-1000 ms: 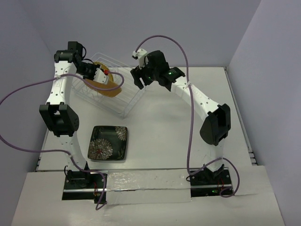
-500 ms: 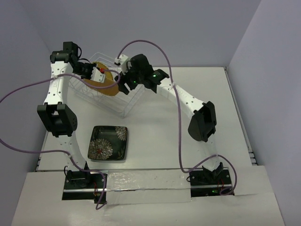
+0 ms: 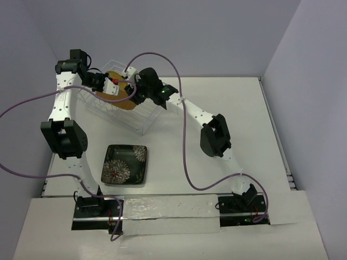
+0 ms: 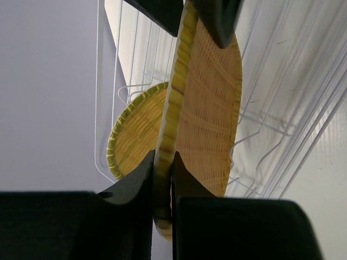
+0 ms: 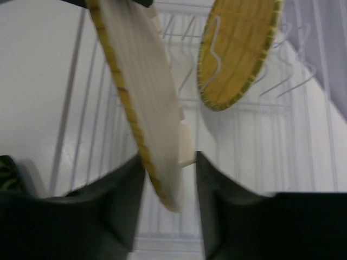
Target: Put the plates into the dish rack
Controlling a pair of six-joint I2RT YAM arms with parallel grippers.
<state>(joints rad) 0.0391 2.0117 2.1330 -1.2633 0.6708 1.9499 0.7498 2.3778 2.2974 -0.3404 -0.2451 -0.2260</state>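
The orange woven-look plate [image 3: 123, 103] hangs on edge over the dish rack [image 3: 142, 122]. My left gripper [image 3: 111, 86] is shut on its rim, as the left wrist view [image 4: 162, 179] shows. My right gripper [image 3: 133, 93] is open, and its jaws straddle the plate's opposite edge [image 5: 142, 108] without pinching it. The small yellow plate [image 5: 238, 49] stands upright in the rack's slots behind; it also shows in the left wrist view [image 4: 135, 135]. The black flowered plate [image 3: 126, 164] lies flat on the table in front of the rack.
The rack's thin wire ribs [image 4: 135, 54] and flared sides [image 5: 238, 141] lie closely around both grippers. Purple cables loop from both arms. The left wall runs close beside the rack.
My right arm has swung left to the rack, and its open jaws now sit around the orange plate's edge. My left gripper has shifted slightly left with the plate.
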